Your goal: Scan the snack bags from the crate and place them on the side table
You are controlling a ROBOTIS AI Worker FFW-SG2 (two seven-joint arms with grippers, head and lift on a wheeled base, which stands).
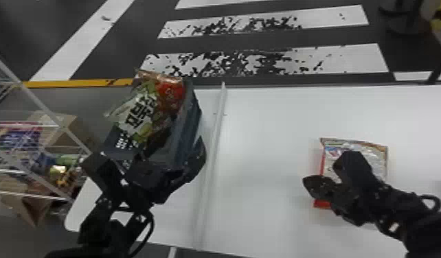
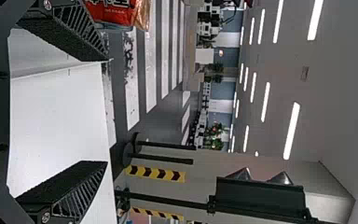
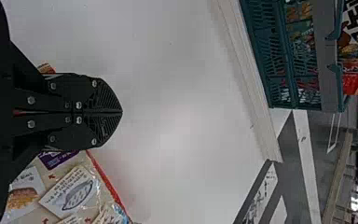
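1. Snack bags (image 1: 140,116) in the crate (image 1: 185,137) in the head view, so unloading clearly unfinished. One flat snack bag (image 1: 376,156) on the white table (image 1: 271,137), well to the crate's right; probably one item delivered. Whether scanned or not, impossible to tell, as with the full count left inside. Left arm (image 1: 103,223) in from the bottom edge, at the crate's near side and partly in front of it. Right arm (image 1: 402,212) in from the right edge, well to the crate's right, above the flat snack bag.

2. In the left wrist view, left gripper (image 2: 107,111) with fingers wide apart and no bag between them; a red bag (image 2: 112,14) just past one finger. Likely ready for a grasp near the crate, given that pose.

3. In the right wrist view, right gripper (image 3: 121,112) with fingers pressed together, no bag clamped at the tips, over the flat snack bag and apart from the crate. Apparently free for the next transfer, with more bags visible inside the crate.
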